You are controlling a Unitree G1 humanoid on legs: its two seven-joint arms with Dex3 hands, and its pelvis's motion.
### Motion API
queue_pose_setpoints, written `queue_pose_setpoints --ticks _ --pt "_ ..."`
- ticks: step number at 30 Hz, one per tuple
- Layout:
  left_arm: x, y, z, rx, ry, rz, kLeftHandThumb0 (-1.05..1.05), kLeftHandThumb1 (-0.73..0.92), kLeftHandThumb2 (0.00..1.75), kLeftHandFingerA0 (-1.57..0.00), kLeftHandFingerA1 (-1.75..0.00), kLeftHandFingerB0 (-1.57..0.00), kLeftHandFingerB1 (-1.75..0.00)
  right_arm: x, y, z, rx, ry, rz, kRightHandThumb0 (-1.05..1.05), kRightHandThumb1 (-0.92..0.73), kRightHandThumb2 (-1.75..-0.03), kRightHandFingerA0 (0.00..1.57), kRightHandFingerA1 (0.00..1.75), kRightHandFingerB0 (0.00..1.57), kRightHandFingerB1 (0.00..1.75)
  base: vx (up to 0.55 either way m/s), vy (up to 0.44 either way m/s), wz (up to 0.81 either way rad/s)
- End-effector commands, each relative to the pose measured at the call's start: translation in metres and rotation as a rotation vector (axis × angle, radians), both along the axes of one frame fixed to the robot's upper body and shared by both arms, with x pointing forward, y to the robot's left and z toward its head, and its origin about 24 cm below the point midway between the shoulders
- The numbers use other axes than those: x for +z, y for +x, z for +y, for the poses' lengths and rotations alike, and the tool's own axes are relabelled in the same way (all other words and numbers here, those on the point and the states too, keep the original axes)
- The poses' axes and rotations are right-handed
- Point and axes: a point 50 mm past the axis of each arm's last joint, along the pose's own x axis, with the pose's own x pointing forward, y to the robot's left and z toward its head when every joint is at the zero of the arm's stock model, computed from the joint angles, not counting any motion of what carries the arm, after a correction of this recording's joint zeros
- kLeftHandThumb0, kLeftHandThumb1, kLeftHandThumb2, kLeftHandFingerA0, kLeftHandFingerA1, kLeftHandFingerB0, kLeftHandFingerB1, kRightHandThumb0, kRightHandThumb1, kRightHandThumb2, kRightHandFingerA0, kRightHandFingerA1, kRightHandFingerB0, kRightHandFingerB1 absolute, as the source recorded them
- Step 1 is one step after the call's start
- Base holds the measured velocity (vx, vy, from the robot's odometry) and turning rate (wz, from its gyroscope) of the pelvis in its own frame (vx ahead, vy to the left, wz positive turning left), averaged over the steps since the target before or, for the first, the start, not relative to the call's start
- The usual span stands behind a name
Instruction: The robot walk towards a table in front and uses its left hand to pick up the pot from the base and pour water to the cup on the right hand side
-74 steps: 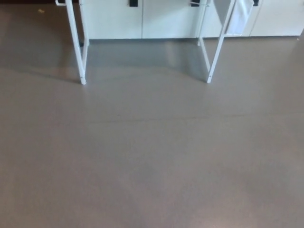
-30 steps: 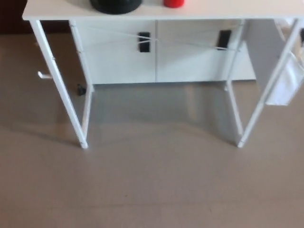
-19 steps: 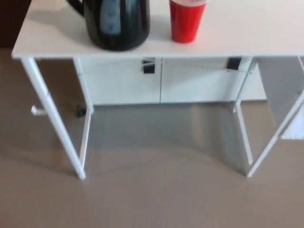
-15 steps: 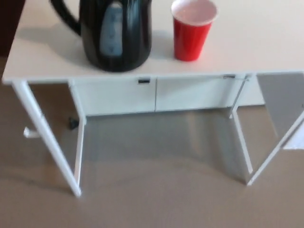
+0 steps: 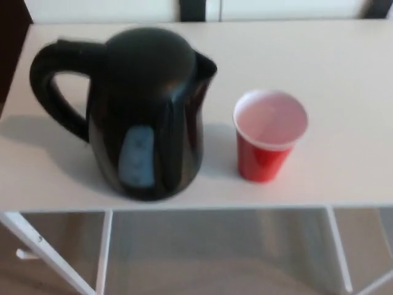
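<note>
Neither robot hand is seen; a glossy black plastic kettle (image 5: 144, 117) is set upright beside an open red plastic cup (image 5: 268, 136) on a white tabletop (image 5: 344, 80).

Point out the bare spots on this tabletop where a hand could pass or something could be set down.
Bare white table lies right of the red cup and along the back edge behind the black kettle and cup. A smaller patch sits under the kettle's handle at left. The gap between kettle and cup is narrow, and the front edge is tight.
</note>
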Motion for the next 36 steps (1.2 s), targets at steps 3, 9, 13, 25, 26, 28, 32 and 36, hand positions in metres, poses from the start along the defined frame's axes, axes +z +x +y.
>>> queue_pose_setpoints --ticks 3,9,13,25,26,28,32,36 --pt "0.003 -0.002 0.005 0.008 0.009 0.002 -0.2 0.63 0.58 -0.45 -0.42 -0.38 -0.36 0.0 -0.008 0.0 -0.009 -0.006 0.008 -0.28 -0.53 -0.55 0.67 0.55 0.46 0.43 0.25 -0.001 -0.05" --pt "0.004 0.002 0.006 0.018 -0.004 -0.018 -0.2 0.65 0.58 -0.46 -0.44 -0.39 -0.36 -0.001 -0.006 0.001 -0.018 -0.017 0.011 -0.26 -0.53 -0.55 0.64 0.54 0.44 0.43 0.12 0.153 -0.31" --pt "0.004 0.005 0.008 0.014 0.022 -0.01 -0.22 0.62 0.59 -0.49 -0.44 -0.42 -0.37 -0.002 -0.006 0.002 -0.041 -0.001 0.011 -0.27 -0.52 -0.55 0.68 0.56 0.5 0.44 0.22 0.273 -0.2" --pt "0.005 0.008 0.01 0.028 0.019 -0.013 -0.26 0.57 0.65 -0.43 -0.46 -0.41 -0.42 -0.003 -0.008 0.004 -0.047 0.0 0.012 -0.26 -0.51 -0.54 0.67 0.57 0.47 0.45 -0.13 0.011 -0.03" --pt "0.005 0.008 0.011 0.026 0.021 -0.012 -0.2 0.62 0.58 -0.46 -0.43 -0.43 -0.38 -0.003 -0.008 0.004 -0.043 -0.002 0.011 -0.26 -0.51 -0.54 0.67 0.57 0.48 0.45 -0.19 -0.143 0.15" --pt "0.006 0.008 0.011 0.02 0.023 -0.013 -0.21 0.62 0.58 -0.46 -0.42 -0.43 -0.38 -0.003 -0.008 0.003 -0.042 -0.001 0.012 -0.27 -0.51 -0.54 0.65 0.56 0.48 0.45 -0.12 -0.106 -0.05" --pt "0.007 0.012 0.011 0.012 0.016 -0.024 -0.29 0.59 0.67 -0.4 -0.46 -0.39 -0.42 -0.003 -0.005 0.004 -0.023 -0.013 0.009 -0.29 -0.53 -0.55 0.66 0.54 0.49 0.44 -0.07 -0.071 -0.03" --pt "0.008 0.016 0.011 -0.008 0.032 -0.029 -0.24 0.64 0.6 -0.47 -0.43 -0.43 -0.38 -0.002 -0.003 0.004 -0.001 -0.027 0.006 -0.28 -0.55 -0.56 0.66 0.54 0.49 0.44 -0.02 0.036 -0.04"
